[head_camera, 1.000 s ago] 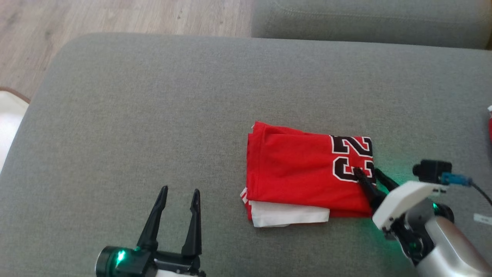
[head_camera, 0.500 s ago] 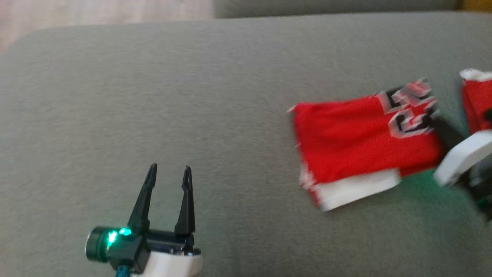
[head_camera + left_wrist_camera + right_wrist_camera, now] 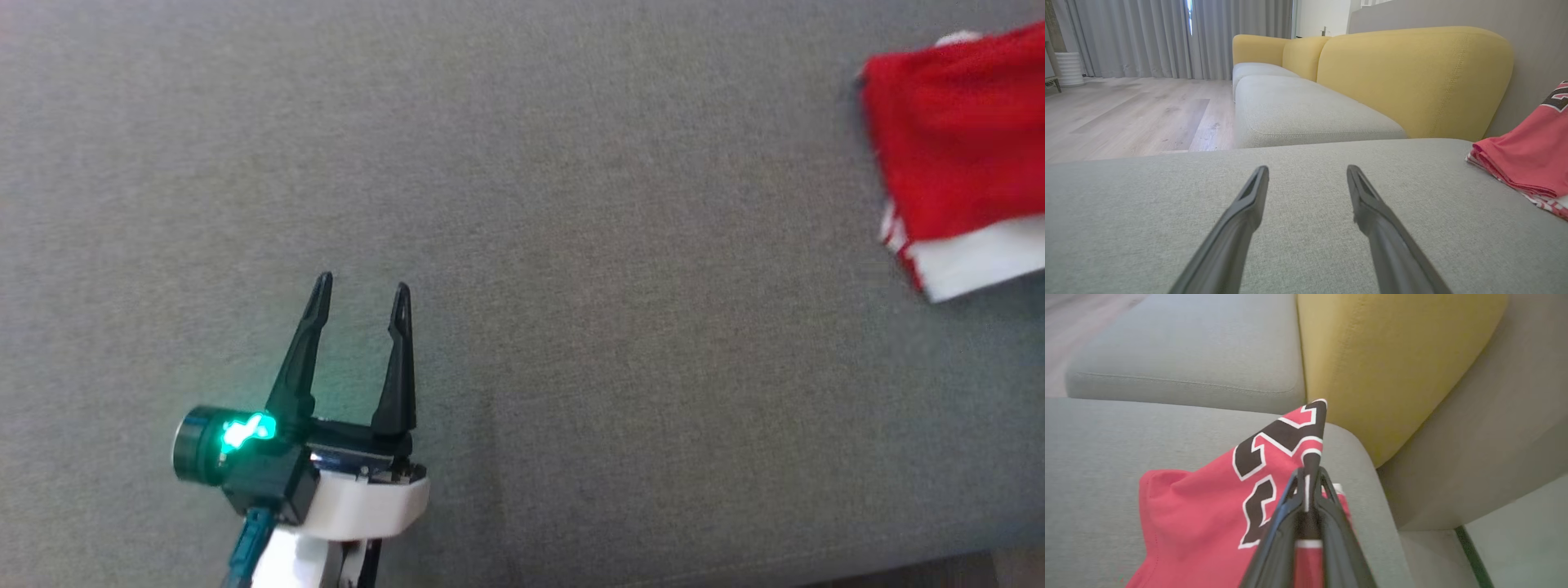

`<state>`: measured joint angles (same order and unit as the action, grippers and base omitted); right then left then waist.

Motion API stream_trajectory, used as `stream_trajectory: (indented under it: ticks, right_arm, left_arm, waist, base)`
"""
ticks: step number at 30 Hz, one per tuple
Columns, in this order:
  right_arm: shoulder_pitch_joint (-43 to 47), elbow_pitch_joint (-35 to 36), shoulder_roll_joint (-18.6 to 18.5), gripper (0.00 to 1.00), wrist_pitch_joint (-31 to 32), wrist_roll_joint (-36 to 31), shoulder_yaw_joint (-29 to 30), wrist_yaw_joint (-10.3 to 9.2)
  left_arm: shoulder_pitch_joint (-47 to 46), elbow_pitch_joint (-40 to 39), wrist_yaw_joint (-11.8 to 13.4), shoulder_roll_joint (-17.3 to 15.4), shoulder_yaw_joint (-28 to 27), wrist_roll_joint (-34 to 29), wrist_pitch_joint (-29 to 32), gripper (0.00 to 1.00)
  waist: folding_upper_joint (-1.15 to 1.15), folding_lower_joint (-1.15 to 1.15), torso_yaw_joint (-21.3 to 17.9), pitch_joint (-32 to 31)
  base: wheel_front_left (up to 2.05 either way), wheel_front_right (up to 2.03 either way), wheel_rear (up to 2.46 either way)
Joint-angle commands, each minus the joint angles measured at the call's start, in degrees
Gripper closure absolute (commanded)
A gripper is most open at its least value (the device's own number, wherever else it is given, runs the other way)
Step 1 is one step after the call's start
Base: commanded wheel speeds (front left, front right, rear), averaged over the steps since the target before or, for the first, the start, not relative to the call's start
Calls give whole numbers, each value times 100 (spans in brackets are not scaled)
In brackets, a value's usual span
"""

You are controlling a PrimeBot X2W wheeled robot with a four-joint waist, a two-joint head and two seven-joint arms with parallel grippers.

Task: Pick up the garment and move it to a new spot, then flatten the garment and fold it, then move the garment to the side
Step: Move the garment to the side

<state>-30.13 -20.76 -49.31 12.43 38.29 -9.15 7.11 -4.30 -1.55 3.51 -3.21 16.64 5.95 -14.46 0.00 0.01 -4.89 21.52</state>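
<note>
Toward the right end of the near grey seat cushion lies a folded red garment, its numbered corner raised off the cushion. It looks soft, light and limp, so its layers would likely slide apart unless they are pinched together at an edge. Of the two grippers, the right gripper is clenched on that corner, and the left gripper hovers released over the cushion's near left part.

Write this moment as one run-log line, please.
step: move aside | right end effector: shut on folded red garment | left end effector: open, over grey cushion
</note>
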Motion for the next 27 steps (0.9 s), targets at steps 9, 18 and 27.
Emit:
stream_trajectory:
  ticks: [9,18,27]
  right_arm:
    - [324,334,638,0,-193,-507,338,37]
    - [1263,382,2276,0,-633,-623,-329,37]
    - [2154,-353,3477,0,-2102,-919,-917,37]
  left_arm:
    - [-103,97,134,34,-244,-94,-54,0]
    - [184,597,197,34,-118,138,-54,0]
    - [591,1066,155,34,-53,412,-54,0]
  waist:
    - [0,-1,23,-238]
    - [0,-1,313,-1099]
    - [0,-1,783,-2188]
  base:
    - [0,0,0]
    - [0,0,0]
    - [0,0,0]
